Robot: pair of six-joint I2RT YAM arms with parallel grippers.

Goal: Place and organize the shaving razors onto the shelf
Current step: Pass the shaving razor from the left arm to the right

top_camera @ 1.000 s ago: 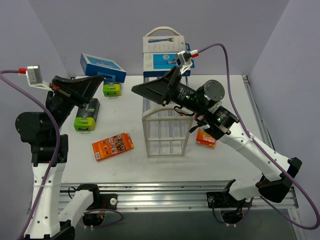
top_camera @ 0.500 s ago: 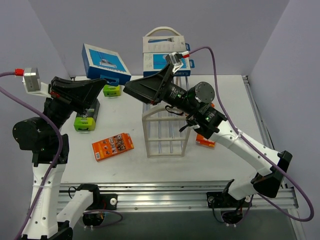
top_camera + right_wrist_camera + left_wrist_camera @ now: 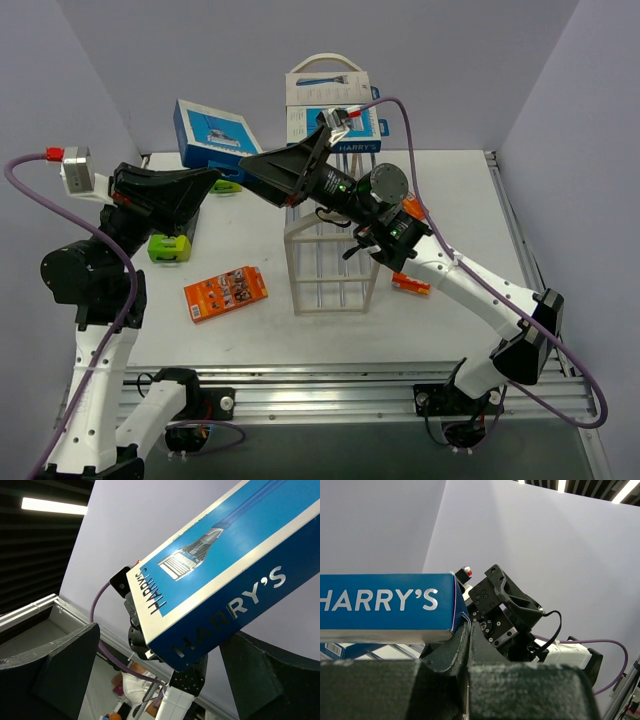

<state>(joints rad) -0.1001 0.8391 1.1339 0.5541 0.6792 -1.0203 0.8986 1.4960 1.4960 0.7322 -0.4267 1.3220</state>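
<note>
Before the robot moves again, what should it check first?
1. Grip: the left gripper is shut on the blue HARRY'S box: ok.
2. Ready to take it: the right gripper is open beside that box: ok.
3. Box far enough between the right gripper's fingers: cannot tell.
4. The shelf stands upright: ok.
5. All razors shelved: not ok; the orange box lies on the table.

Tilted blue HARRY'S box (image 3: 216, 134) aloft, shelf (image 3: 330, 309) upright
</note>
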